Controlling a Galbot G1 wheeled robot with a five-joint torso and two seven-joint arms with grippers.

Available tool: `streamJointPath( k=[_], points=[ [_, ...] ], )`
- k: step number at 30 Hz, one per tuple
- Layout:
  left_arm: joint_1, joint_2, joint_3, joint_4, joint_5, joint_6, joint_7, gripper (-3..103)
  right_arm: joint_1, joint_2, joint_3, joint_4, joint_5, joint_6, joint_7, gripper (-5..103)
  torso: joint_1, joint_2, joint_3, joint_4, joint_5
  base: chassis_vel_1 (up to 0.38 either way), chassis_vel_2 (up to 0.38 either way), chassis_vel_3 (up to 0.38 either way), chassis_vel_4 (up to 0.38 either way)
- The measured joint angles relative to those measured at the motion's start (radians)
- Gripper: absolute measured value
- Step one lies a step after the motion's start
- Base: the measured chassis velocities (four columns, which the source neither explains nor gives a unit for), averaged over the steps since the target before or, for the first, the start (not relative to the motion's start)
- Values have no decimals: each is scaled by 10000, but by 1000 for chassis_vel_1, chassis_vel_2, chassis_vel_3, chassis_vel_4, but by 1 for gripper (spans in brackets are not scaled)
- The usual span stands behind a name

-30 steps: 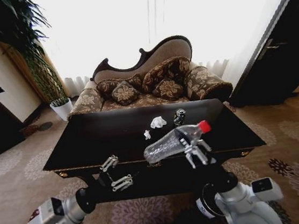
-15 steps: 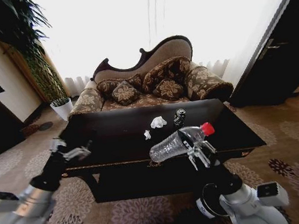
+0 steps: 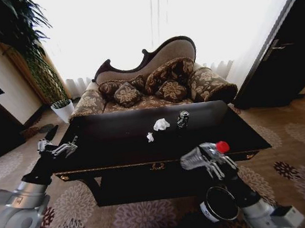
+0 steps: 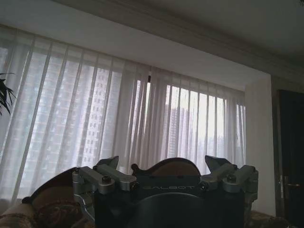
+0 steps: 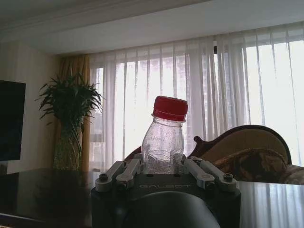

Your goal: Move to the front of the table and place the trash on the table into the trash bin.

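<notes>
Our right gripper (image 3: 219,160), fingers clamped on a bottle (image 3: 201,155), hangs beyond the counter (image 3: 117,145) front edge, above the bin (image 3: 220,203). We should centre before releasing. Left gripper (image 3: 57,149) spread wide.

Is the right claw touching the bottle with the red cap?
Touching. In the right wrist view the right claw has its fingers pressed against both sides of the clear plastic bottle, gripping it.

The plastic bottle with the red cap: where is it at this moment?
In the head view the plastic bottle is gripped by the right gripper at the table's front right edge, above the trash bin.
</notes>
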Motion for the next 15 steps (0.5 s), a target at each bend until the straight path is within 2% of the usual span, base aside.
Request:
streamJointPath(
  k=[9, 15],
  points=[
    [-377, 21, 402, 374, 189, -17, 64, 100, -420, 176, -227, -1834, -983, 600, 236, 27, 1, -1, 1, 0, 3, 0, 0, 0, 0],
    [-526, -66, 546, 526, 340, -53, 115, 100, -400, -237, -287, -3670, -1520, 846, 238, 27, 0, 0, 0, 0, -3, 0, 0, 0, 0]
  ],
)
